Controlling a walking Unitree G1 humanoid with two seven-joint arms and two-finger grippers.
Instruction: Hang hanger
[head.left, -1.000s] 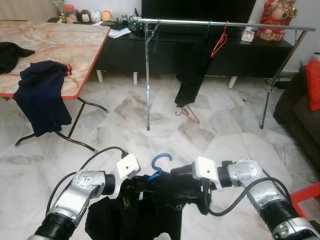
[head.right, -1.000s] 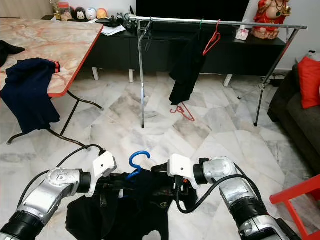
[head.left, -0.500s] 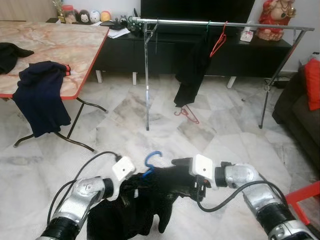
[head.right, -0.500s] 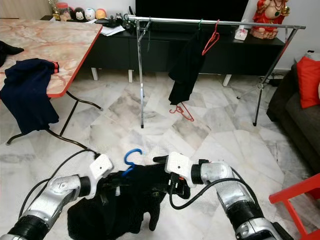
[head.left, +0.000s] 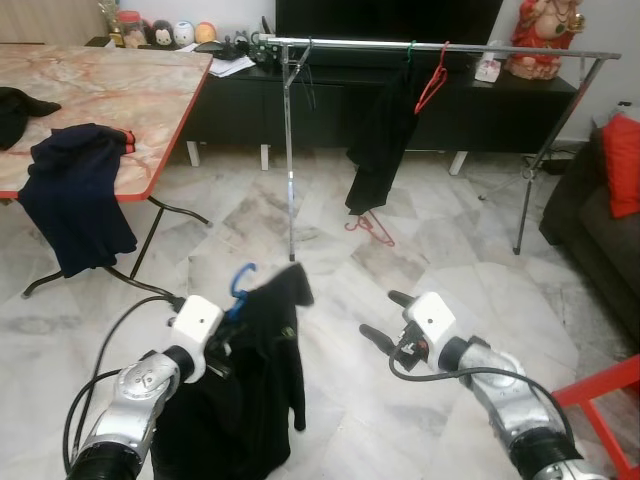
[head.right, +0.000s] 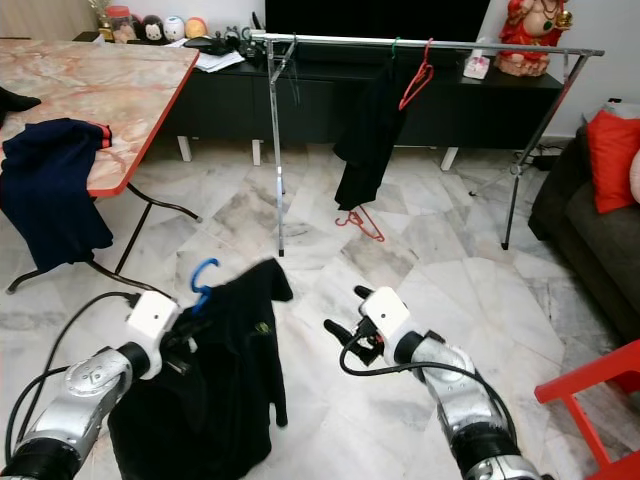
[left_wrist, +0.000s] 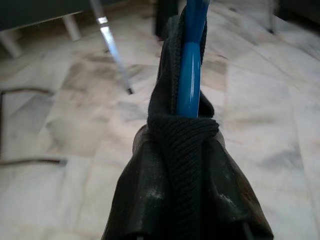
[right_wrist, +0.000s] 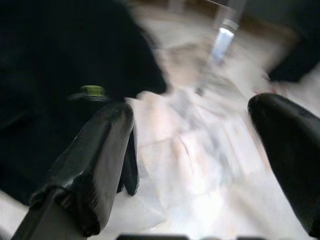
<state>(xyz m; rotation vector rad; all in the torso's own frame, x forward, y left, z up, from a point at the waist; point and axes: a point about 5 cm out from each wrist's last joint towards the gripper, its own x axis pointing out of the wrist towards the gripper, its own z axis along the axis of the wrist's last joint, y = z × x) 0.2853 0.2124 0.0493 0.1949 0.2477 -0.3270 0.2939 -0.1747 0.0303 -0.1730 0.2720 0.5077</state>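
Left end effector (head.left: 222, 330) is clamped on the blue hanger (head.left: 240, 283) together with the collar of the black garment (head.left: 250, 380) draped over it, near left, above the marble floor (head.left: 330, 250). The hanger's hook rises upward and curls toward the far side. Its long axis runs from the near left up to the far right, where one shoulder of the garment juts out at the high end. The hanger's bar and arms are hidden under the cloth. In the left wrist view the fingers are plainly visible, with the fabric clamped between them.

Right end effector (head.left: 385, 320) is at near right, fingers spread apart and clear of the garment. Its wrist view is blurred.

The clothes rail (head.left: 440, 48) stands far centre and carries a dark garment (head.left: 385, 130) and a red hanger (head.left: 432, 85). Another red hanger (head.left: 372, 228) lies on the floor beneath it. The desk (head.left: 100, 90) is at far left, with a navy garment (head.left: 75, 205) hanging over its edge.
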